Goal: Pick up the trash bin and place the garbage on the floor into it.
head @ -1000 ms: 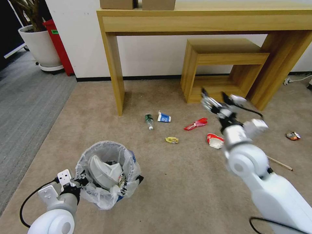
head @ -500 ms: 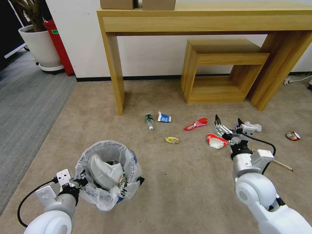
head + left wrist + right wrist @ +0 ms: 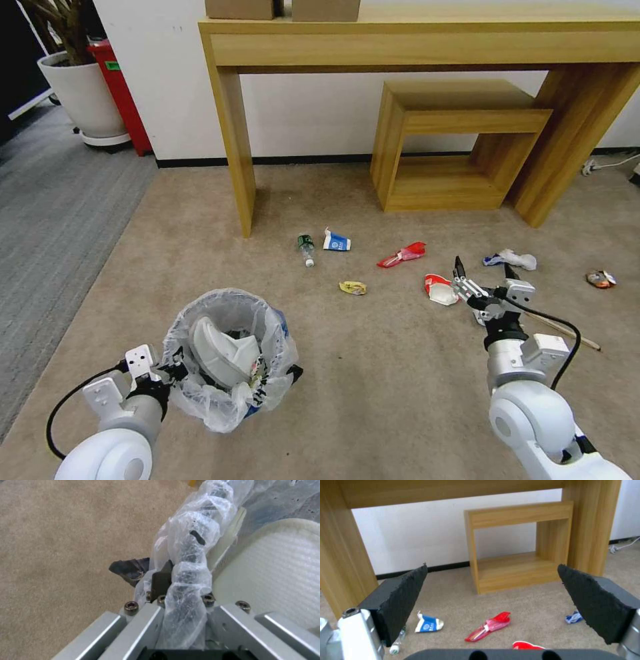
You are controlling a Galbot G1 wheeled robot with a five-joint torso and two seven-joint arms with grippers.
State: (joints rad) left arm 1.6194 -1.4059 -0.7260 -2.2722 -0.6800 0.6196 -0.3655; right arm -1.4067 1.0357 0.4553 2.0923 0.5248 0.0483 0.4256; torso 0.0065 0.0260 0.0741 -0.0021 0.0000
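Note:
The trash bin (image 3: pixel 227 353), lined with a crinkly whitish bag, hangs at lower left with a white slipper (image 3: pixel 220 343) inside. My left gripper (image 3: pixel 170 370) is shut on its bagged rim (image 3: pixel 193 547). Garbage lies on the beige floor (image 3: pixel 373 380): a small bottle (image 3: pixel 306 248), a blue-white carton (image 3: pixel 336 241), a red wrapper (image 3: pixel 402 255), a yellow wrapper (image 3: pixel 353 287), a red-white wrapper (image 3: pixel 441 289), a tissue (image 3: pixel 512 259), a crushed can (image 3: pixel 601 278) and a wooden stick (image 3: pixel 573 333). My right gripper (image 3: pixel 483 268) is open, well above the floor, just right of the red-white wrapper (image 3: pixel 528 645).
A long wooden table (image 3: pixel 427 40) stands against the wall with a small wooden shelf (image 3: pixel 453 147) under it. A potted plant (image 3: pixel 80 93) and a red bin (image 3: pixel 120 87) are at back left by the grey carpet (image 3: pixel 53 220). A cable (image 3: pixel 613 162) lies far right.
My right arm has come down and back from in front of the shelf to well above the floor beside the red-white wrapper. The bin and left gripper have shifted slightly right.

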